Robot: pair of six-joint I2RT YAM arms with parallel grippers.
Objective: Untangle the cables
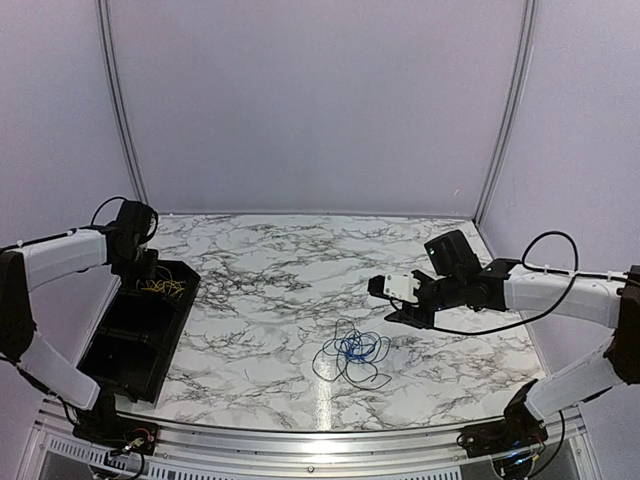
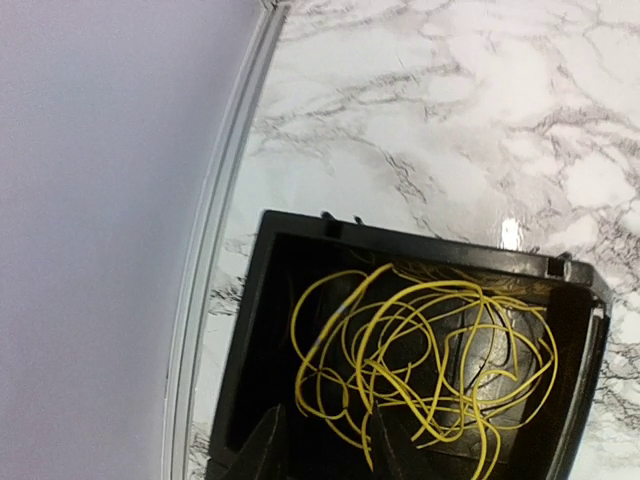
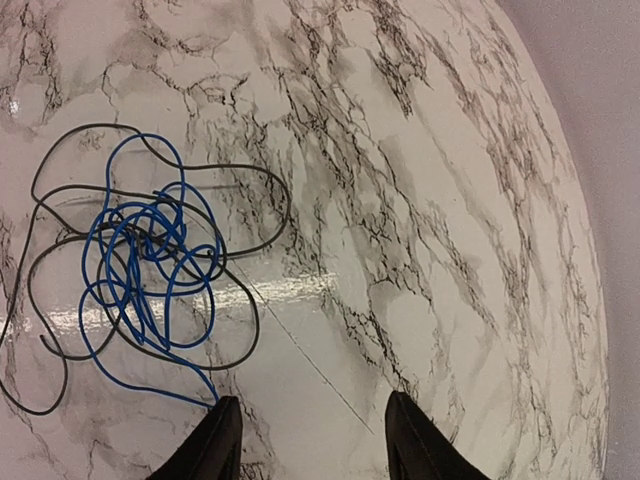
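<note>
- Step in hand: 1 of the 3 cables looks sorted. The yellow cable point(image 2: 425, 370) lies apart from the others, so the job now appears to be splitting the last 2.
- The blue cable point(image 3: 150, 250) and the black cable point(image 3: 287, 207) lie looped through each other in 1 loose pile on the table point(image 3: 450, 250), near its middle and toward the front edge. The blue coils sit mostly inside the wider black loops.
- The right end effector point(image 3: 315, 440) hovers just to the side of that pile, its 2 fingers spread apart with nothing between them. A loose end of the blue cable runs up close to 1 fingertip.
- Next move, as I judge it: come down on a single strand, probably that blue end, pinch only it, and draw it out slowly so the black loops slip off and do not tighten.
- Container: a black bin point(image 2: 420, 245) stands at the table's left edge. Its far compartment holds the yellow cable in a springy heap. I cannot tell what the nearer part contains.
- The left end effector point(image 2: 325, 450) hangs over the bin, fingers parted and gripping nothing.
</note>
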